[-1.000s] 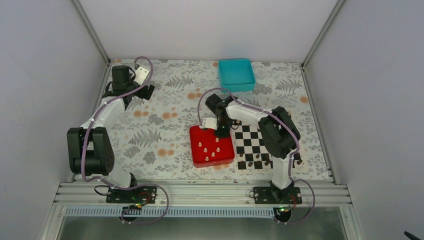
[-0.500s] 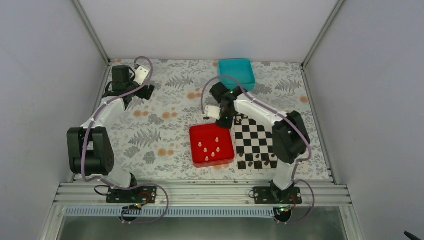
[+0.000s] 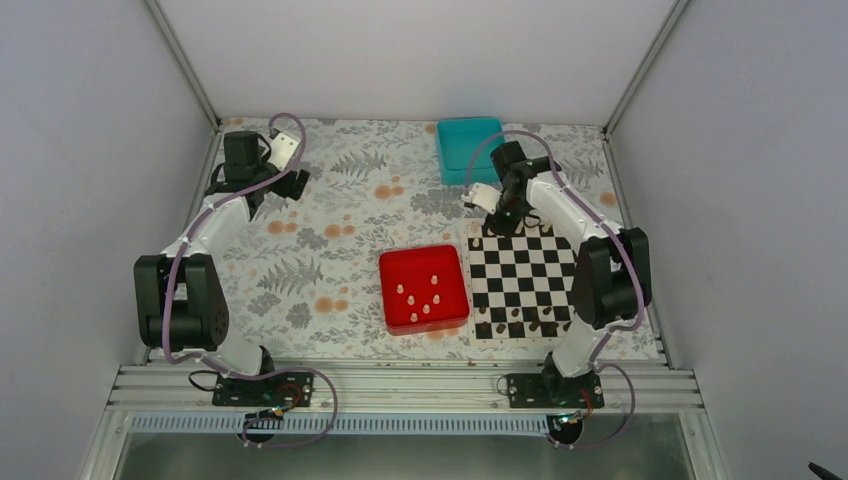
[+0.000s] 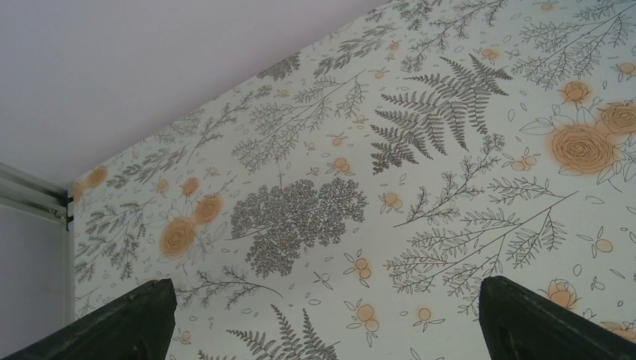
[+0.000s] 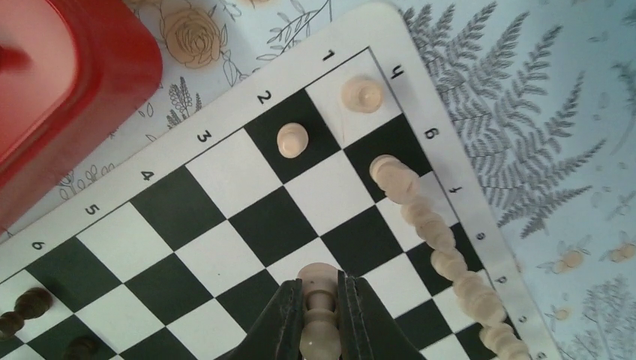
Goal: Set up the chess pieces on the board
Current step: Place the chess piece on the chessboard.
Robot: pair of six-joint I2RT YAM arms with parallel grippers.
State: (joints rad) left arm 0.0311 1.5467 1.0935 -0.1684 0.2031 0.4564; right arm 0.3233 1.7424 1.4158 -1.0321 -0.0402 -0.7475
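Note:
The checkered board (image 3: pixel 520 282) lies right of the red tray (image 3: pixel 423 290), which holds several pale chess pieces (image 3: pixel 425 297). My right gripper (image 3: pixel 500 222) hangs over the board's far edge, shut on a pale chess piece (image 5: pixel 319 300). In the right wrist view the board (image 5: pixel 187 217) carries two pale pieces near its corner (image 5: pixel 361 95) (image 5: pixel 292 139) and a row of pale pieces (image 5: pixel 435 232) along its edge. Dark pieces (image 5: pixel 22 309) stand at the other end. My left gripper (image 4: pixel 322 352) is open and empty over the floral cloth at the far left (image 3: pixel 290 180).
A teal tray (image 3: pixel 470 148) sits at the back, just beyond the right gripper. Dark pieces (image 3: pixel 515 322) stand along the board's near rows. The red tray's corner (image 5: pixel 67 90) shows in the right wrist view. Grey walls enclose the floral table.
My right arm has swung from the red tray's far edge to the right and back, now over the board's far edge with a pale piece in its jaws. The left arm has not moved.

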